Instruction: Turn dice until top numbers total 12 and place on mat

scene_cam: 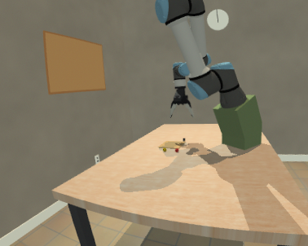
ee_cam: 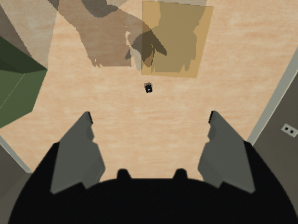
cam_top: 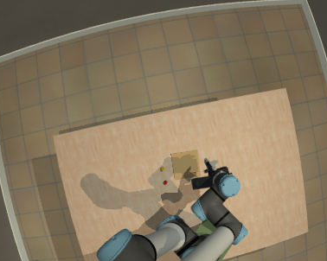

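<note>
Pale wood-grain table (cam_top: 249, 130); tan mat (cam_top: 185, 163); yellow die (cam_top: 162, 168), red die (cam_top: 165, 182), black die (ee_cam: 148, 88) before the grey-fingered hand (ee_cam: 149, 152).

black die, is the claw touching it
Apart. In the wrist view the black die lies on the table beyond the open claw, bare wood between them.

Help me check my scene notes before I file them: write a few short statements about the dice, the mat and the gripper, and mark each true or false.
1. The gripper is open and holds nothing. True.
2. The yellow die lies on the mat. False: it lies on the table beside it.
3. The red die is off the mat. True.
4. The black die sits between the gripper's fingers. False: it lies on the table, far below them.
</note>
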You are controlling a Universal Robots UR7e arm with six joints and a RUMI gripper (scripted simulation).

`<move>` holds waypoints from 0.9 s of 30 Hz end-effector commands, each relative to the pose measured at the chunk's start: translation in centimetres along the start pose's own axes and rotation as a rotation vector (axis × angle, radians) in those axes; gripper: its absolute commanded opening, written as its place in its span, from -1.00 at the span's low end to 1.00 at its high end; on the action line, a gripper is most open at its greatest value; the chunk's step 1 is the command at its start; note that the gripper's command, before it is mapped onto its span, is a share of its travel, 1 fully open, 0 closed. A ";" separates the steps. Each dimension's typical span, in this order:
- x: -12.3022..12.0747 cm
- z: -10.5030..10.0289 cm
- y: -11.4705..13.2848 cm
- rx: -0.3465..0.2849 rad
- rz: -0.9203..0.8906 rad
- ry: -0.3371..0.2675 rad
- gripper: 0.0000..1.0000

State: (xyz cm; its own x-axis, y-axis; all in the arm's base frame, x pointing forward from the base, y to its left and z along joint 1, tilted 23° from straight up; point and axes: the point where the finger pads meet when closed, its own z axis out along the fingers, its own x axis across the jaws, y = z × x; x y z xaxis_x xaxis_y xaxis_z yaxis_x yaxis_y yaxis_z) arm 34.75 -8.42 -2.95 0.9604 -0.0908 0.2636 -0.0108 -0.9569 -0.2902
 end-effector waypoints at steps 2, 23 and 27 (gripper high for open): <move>-0.1 0.2 -0.1 0.000 0.001 0.001 1.00; -0.1 3.5 0.0 0.000 0.000 0.001 1.00; -0.1 4.4 0.0 0.000 0.000 0.001 1.00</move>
State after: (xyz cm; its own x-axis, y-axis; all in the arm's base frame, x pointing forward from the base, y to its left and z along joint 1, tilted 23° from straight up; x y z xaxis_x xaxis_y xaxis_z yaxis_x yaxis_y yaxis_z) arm 35.43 -7.42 -5.87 0.9612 -0.0905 0.2607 -0.0102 -0.9557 -0.2942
